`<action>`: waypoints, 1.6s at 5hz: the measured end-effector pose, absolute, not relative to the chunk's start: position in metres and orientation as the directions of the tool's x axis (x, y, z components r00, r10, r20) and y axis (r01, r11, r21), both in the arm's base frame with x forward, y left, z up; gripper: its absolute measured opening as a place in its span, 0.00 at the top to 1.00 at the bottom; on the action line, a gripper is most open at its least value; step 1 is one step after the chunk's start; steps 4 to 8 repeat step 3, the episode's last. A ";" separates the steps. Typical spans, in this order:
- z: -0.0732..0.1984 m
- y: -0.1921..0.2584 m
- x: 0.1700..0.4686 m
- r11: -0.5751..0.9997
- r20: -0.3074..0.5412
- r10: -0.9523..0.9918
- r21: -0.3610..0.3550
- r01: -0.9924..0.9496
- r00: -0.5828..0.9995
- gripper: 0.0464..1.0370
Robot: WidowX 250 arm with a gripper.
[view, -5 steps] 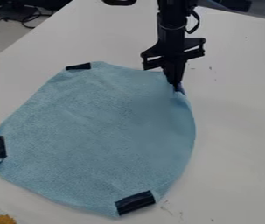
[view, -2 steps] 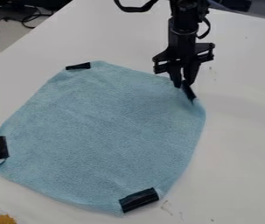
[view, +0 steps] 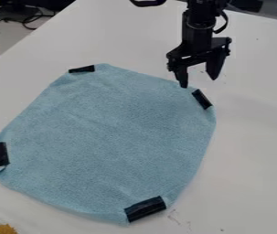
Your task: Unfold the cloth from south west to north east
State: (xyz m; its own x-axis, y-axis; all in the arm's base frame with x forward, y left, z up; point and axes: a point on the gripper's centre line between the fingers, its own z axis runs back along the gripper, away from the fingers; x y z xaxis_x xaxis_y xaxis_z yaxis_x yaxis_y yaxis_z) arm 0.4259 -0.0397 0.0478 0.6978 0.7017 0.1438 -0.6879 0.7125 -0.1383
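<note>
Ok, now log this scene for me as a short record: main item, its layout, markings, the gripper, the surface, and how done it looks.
main item: light blue cloth
layout: spread out, small curl at left corner
markings: four black strips, one per corner
gripper: open, at the upper-right corner, holding nothing
surface: white table
progress: looks unfolded

camera view: up above the white table [view: 253, 151], peering down at a slant | facing: across the tabletop to its far edge, the arm [view: 198, 27] coming in up top | nearness: pretty close, I'd say, the whole spread cloth [view: 110, 141] fitting in | far upper left: floor and cables [view: 32, 20] beyond the table
</note>
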 end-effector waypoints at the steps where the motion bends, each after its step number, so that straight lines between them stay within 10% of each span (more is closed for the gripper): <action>1: 0.050 -0.041 0.426 0.724 0.149 0.690 -0.128 -0.678 0.708 0.03; 8: 0.050 -0.040 0.426 0.725 0.151 0.689 -0.126 -0.677 0.709 0.04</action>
